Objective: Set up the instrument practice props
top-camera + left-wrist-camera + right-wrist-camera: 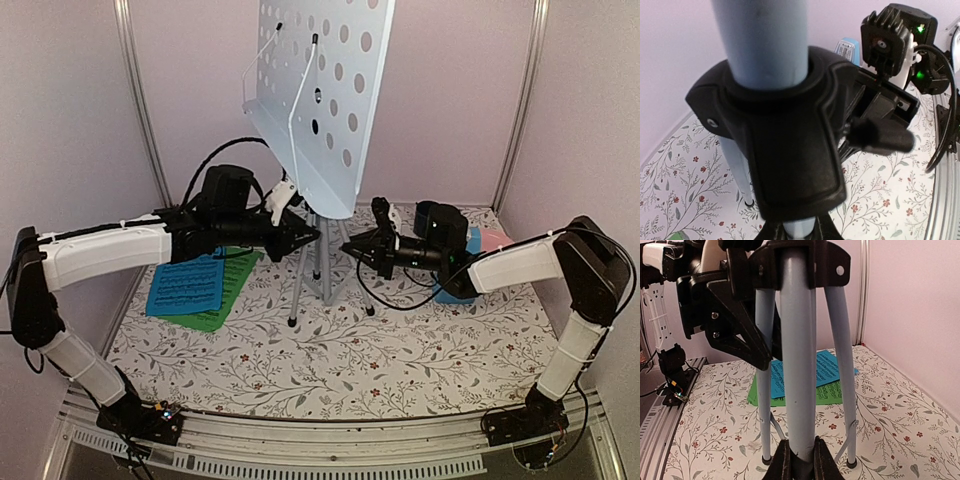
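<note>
The left gripper (306,238) is closed narrowly around the centre pole of the pale blue-grey perforated metal music stand (330,110). Its fingers sit just beneath the black plastic collar (785,145) where the silver tripod legs (322,272) branch off. Below and to the left of this gripper, well apart from it, a blue paper music sheet (188,285) lies flat on top of a green paper music sheet (224,306). Both rest on the floral tablecloth (330,370).

Straight ahead of the left gripper the stand is upright on its three legs. Its desk rises above both grippers and tilts back, with its wire page holders folded against it and no paper on it.

The right gripper (801,460) faces the left one from the other side of the pole. Its two fingers (782,462) are pressed against the tube lower down, so it too is clamped on the stand. Behind the right gripper, mostly hidden by its arm, a small blue pyramid metronome (848,50) shows. A pink plate (495,240) sits just beyond it.

As a judgement, the task is in its early part. The stand seems to be erected and is being steadied or positioned by both arms. The two sheets are not yet on the desk, and the metronome looks untouched, so placing those appears to be what remains.
</note>
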You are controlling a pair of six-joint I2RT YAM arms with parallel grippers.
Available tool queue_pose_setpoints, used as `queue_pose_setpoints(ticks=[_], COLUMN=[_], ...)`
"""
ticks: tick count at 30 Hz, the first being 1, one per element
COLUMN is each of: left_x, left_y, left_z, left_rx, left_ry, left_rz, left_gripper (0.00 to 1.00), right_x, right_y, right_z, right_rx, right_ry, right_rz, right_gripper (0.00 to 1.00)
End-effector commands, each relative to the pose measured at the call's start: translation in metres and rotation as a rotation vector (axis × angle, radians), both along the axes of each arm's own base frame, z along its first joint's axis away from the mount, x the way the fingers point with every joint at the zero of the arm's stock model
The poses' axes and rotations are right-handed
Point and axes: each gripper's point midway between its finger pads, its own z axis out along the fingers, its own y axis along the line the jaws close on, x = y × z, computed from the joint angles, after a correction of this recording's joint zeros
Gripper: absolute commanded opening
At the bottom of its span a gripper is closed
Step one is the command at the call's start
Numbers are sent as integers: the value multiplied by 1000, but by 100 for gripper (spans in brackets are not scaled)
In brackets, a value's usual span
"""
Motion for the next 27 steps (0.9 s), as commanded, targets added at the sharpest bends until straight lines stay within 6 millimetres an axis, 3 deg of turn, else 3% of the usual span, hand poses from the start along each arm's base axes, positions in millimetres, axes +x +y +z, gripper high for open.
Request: queue_pose_setpoints(ticks=[1, 9, 14, 22, 27], left_x=[19, 14, 13, 15, 20], left_y=[3, 6, 24, 39, 52], left_z=[78, 60, 49, -10, -24], left_rx=[-165, -173, -219, -181, -223], left_ry=[-195, -177, -150, -128, -161], left_rz=[47, 25, 26, 32, -7], left_gripper=[16, 34, 45, 59, 60], right_x=[51, 49, 47, 43, 37], right_y=[-55, -49, -48, -48, -45], right_z=[-78, -82, -81, -69, -68], right_rx=[-148, -151, -153, -146, -161], right_ry=[209, 211, 195, 154, 128], right_rz=[-230, -186, -172, -155, -111], right_gripper=[0, 0, 0, 0, 0])
